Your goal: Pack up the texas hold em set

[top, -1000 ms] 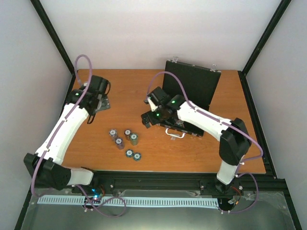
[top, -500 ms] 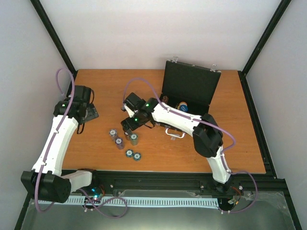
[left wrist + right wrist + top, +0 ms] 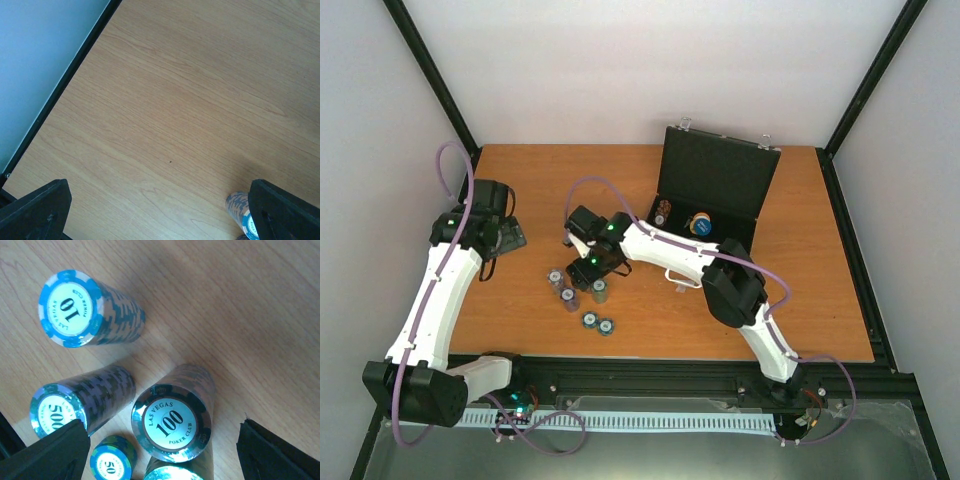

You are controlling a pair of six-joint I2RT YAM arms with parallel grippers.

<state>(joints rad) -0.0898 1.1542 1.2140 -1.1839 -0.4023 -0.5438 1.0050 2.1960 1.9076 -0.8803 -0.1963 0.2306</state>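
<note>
The black case (image 3: 720, 180) stands open at the back right. A small chip stack (image 3: 661, 215) and a blue round disc (image 3: 700, 225) lie in it. Several poker chip stacks (image 3: 569, 297) stand on the wood in front of the left arm. My right gripper (image 3: 588, 264) hangs over them, open. In the right wrist view the "100" stack (image 3: 171, 422) stands between the fingers (image 3: 55, 455) with a gap on each side, and my right gripper (image 3: 165, 452) touches nothing. My left gripper (image 3: 508, 238) is open at the left, empty (image 3: 160, 215), with one stack (image 3: 239, 206) beside its right finger.
Around the "100" stack stand a "10" stack (image 3: 70, 308), a "500" stack (image 3: 55, 407) and a short "50" stack (image 3: 112, 460). The case's silver handle (image 3: 685, 280) points toward me. A black frame rail (image 3: 75, 75) borders the table's left edge.
My right arm has swung left from the case to above the chip stacks, and its jaws have narrowed a little. My left arm drew back to the left, then stayed still.
</note>
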